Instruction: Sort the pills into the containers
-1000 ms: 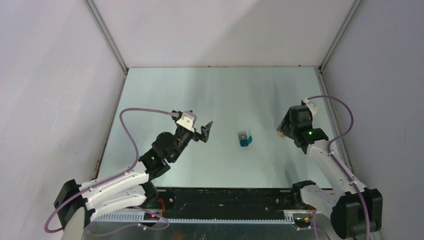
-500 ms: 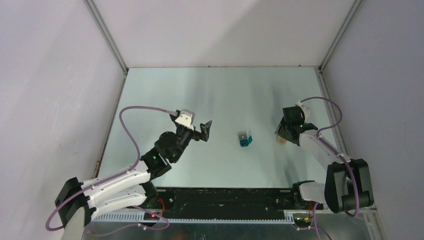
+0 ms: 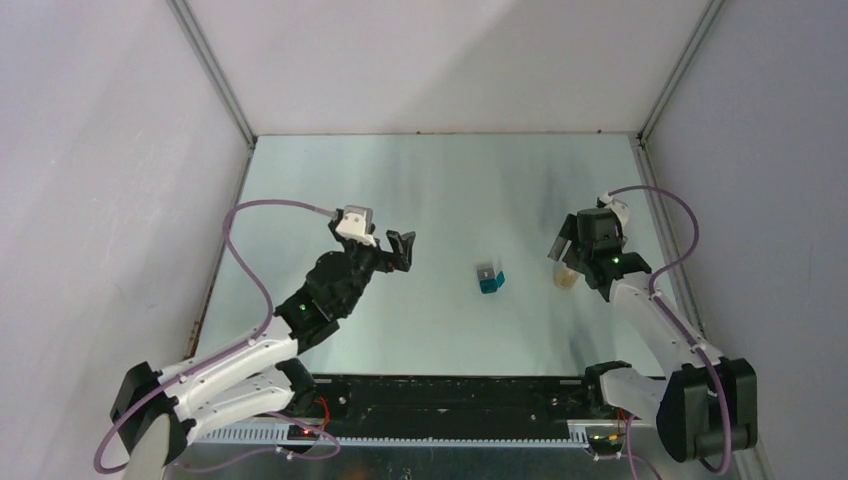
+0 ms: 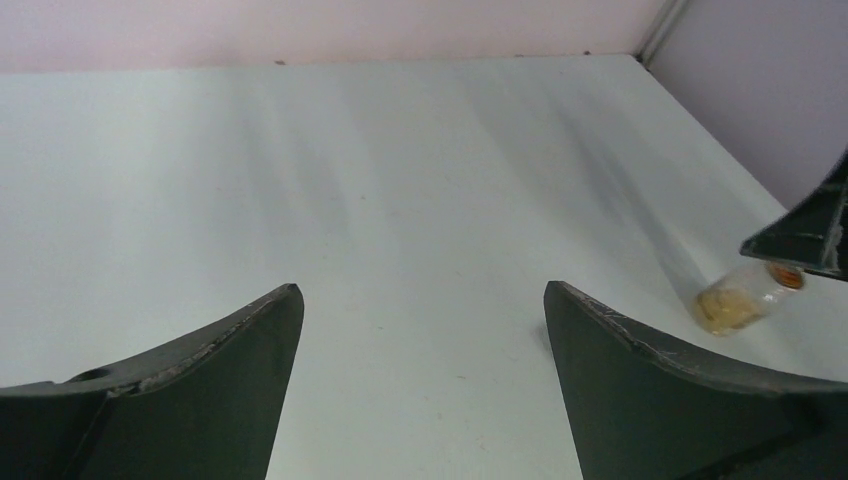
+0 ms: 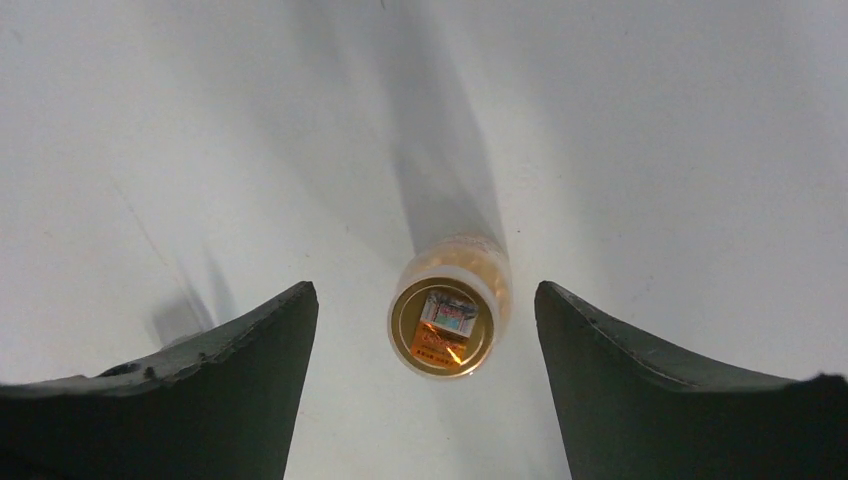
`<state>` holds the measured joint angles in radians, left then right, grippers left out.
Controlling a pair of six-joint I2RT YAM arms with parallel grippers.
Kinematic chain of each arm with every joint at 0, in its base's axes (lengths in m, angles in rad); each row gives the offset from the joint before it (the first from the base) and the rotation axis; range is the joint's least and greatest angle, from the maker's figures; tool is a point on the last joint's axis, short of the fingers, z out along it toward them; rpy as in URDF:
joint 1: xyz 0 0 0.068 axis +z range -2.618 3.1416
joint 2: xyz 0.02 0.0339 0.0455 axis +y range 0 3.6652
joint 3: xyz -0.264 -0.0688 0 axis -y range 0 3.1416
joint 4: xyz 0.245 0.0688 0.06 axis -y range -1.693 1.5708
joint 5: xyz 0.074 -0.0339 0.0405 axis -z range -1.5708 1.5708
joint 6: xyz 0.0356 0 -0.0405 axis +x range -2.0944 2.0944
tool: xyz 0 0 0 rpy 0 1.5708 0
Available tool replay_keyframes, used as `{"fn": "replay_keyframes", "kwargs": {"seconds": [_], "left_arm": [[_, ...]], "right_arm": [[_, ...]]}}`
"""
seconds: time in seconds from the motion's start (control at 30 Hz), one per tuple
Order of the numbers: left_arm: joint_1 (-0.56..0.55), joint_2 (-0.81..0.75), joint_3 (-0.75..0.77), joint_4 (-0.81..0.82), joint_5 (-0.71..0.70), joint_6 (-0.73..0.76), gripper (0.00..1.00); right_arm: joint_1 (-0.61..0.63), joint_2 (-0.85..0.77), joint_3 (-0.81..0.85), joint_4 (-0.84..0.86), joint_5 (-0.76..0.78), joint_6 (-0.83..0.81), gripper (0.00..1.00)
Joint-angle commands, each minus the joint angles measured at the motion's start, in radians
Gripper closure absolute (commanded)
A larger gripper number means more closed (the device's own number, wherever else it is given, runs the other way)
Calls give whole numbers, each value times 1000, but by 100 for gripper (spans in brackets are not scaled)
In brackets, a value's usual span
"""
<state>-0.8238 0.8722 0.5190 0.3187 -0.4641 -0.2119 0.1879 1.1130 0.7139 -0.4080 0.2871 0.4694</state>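
Observation:
The container [image 3: 489, 278], a tiny teal-blue case with a grey face, sits on the table between the two arms. A small clear bottle [image 5: 450, 305] of yellowish pills with a gold-orange cap rests on the table between my right gripper's [image 5: 425, 290] open fingers, touching neither. From above, the bottle [image 3: 565, 277] lies just below the right gripper [image 3: 566, 255], to the right of the container. My left gripper [image 3: 402, 252] hovers open and empty to the left of the container. In the left wrist view the left gripper [image 4: 422, 289] frames bare table, and the bottle [image 4: 735, 300] looks tipped at far right.
The pale table [image 3: 440, 190] is walled by light panels at the back and on both sides. A dark rail [image 3: 450, 395] runs along the near edge between the arm bases. The right gripper's dark finger [image 4: 812, 225] pokes into the left wrist view.
My right gripper has opened and let go of the pill bottle, which now rests on the table. The left arm has drifted slightly left with its jaws still wide.

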Motion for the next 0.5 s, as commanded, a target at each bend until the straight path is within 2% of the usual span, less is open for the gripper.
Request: {"fn": "replay_keyframes", "kwargs": {"seconds": [0.0, 0.1, 0.27, 0.47], "left_arm": [[12, 44, 59, -51, 104, -137, 5], [14, 106, 66, -50, 177, -228, 9], [14, 205, 73, -16, 287, -368, 13], [14, 302, 74, 29, 330, -448, 14]], "right_arm": [[7, -70, 78, -41, -18, -37, 19], [39, -102, 96, -46, -72, -66, 22], [193, -106, 123, -14, -135, -126, 24], [296, 23, 128, 22, -263, -160, 26]]}}
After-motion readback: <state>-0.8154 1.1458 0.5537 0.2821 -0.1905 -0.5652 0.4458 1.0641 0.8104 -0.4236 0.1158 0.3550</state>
